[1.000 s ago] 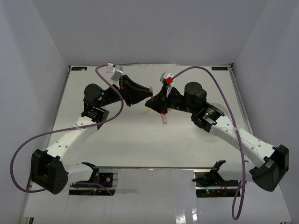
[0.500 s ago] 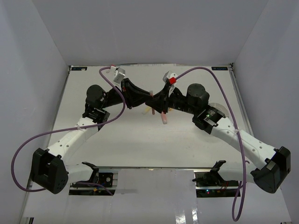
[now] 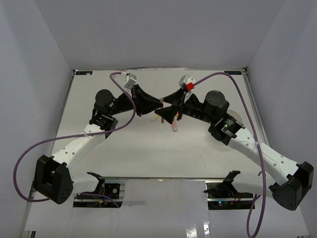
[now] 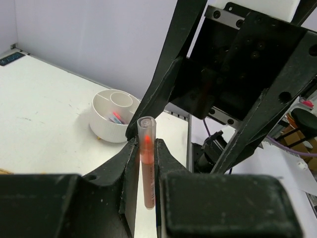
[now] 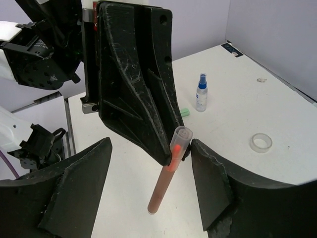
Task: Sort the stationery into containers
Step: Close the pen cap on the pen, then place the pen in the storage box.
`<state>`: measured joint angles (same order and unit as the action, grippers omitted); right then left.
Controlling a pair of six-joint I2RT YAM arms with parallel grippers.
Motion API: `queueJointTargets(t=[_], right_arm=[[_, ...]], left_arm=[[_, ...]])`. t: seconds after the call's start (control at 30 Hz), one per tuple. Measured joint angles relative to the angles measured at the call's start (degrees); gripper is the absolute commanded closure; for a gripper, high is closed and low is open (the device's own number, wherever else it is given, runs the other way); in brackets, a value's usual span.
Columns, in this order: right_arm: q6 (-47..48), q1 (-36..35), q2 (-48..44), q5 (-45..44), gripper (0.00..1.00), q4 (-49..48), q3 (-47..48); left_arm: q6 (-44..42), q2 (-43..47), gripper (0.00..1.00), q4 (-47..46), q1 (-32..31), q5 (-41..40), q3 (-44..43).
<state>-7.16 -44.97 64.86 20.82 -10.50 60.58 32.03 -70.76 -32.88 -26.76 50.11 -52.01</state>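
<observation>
Pinches a slim, translucent orange pen point(image 4: 147, 173) in the narrow left gripper point(image 4: 146, 148), above mid-tabletop point(image 4: 44, 109). Flanks that smooth round barrel with the right gripper point(image 5: 148, 158), matte black jaws spread wide, untouching. Shows a glossy white divided tub point(image 4: 101, 126) well apart, rightward.

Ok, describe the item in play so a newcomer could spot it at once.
Start at the middle of the white table, where the two arms meet. There the left gripper pinches a slim orange-pink pen with a clear cap, standing between the open fingers of the right gripper. It is the only item held by a gripper.
</observation>
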Motion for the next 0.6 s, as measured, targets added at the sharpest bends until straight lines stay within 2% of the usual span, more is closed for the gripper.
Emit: queueJointTargets(t=[0.23,0.47,0.6], right_arm=[[1.1,0.1,-5.1,-1.8,0.25,4.5,-4.3],[1.0,1.0,-7.4,-5.3,0.28,8.5,-4.2],[-0.1,1.1,-5.7,-6.3,0.31,10.4,-0.8]], left_arm=[[-2.7,-1.6,1.00,3.4,-0.2,0.0,0.0],[-9.0,-1.7,1.00,8.9,-0.2,1.0,0.0],[-13.2,-1.6,1.00,12.0,-0.2,2.0,0.0]])
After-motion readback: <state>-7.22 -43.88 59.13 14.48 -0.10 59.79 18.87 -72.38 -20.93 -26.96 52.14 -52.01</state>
